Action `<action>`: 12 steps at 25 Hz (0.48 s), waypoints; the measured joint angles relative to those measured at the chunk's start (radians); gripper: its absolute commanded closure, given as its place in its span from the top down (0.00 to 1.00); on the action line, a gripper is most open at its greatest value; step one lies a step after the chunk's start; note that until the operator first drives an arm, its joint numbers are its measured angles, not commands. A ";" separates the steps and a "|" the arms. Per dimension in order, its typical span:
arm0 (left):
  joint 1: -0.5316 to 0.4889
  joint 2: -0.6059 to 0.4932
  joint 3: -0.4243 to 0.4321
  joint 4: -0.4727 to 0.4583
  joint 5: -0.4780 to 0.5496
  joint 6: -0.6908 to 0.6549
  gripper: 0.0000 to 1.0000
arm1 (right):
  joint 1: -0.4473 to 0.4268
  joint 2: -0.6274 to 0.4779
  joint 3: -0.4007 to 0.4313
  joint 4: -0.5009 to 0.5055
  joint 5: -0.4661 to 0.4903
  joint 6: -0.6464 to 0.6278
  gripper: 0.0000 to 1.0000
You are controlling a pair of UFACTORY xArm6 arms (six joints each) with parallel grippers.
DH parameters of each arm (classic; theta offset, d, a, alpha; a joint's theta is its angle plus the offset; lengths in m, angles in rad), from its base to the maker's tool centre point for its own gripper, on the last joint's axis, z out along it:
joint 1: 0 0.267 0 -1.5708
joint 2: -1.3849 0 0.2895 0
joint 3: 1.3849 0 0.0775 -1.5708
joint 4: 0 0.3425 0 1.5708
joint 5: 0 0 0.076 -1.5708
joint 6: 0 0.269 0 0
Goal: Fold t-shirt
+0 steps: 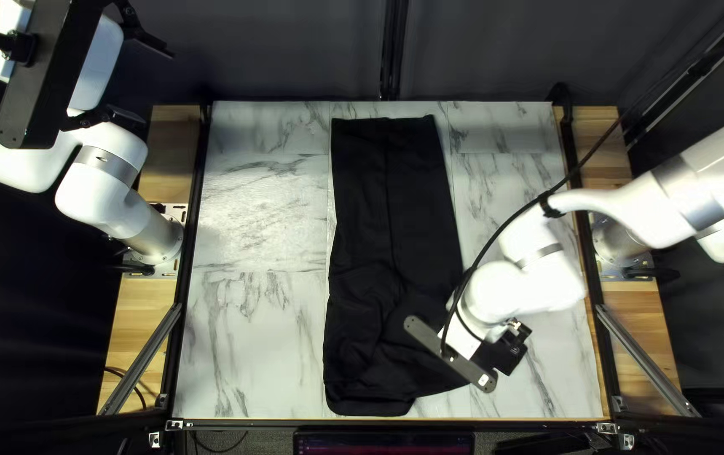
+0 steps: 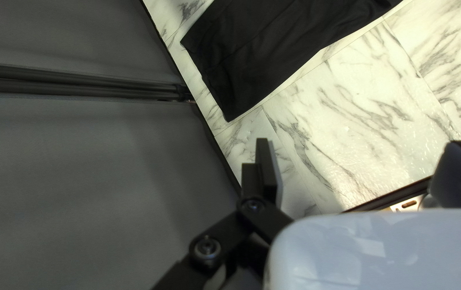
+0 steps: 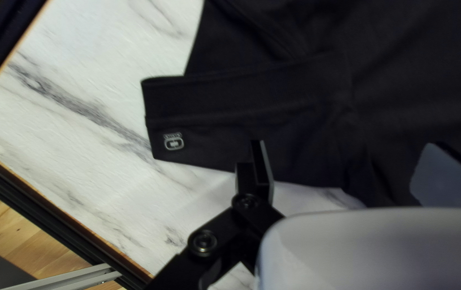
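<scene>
Fingers (image 3: pixel 263 166) of the right gripper (image 3: pixel 348 147) stand wide apart over a banded flap (image 3: pixel 241 99), likely a sleeve, of the black t-shirt (image 3: pixel 407 80), whose body spreads beyond them. Left gripper (image 2: pixel 359 143) fingers are parted too, empty, with the t-shirt well ahead. Folding in the sides seems in hand; next, pinch the flap and lay it inward.
</scene>
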 measured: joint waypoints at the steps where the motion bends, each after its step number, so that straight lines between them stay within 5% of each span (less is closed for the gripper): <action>1: 0.000 0.000 0.000 0.000 0.000 0.000 1.00 | 0.000 0.001 -0.001 0.001 0.001 -0.001 1.00; 12: 0.000 0.000 0.000 0.000 0.000 0.000 1.00 | -0.010 0.049 -0.020 -0.025 -0.021 -0.116 1.00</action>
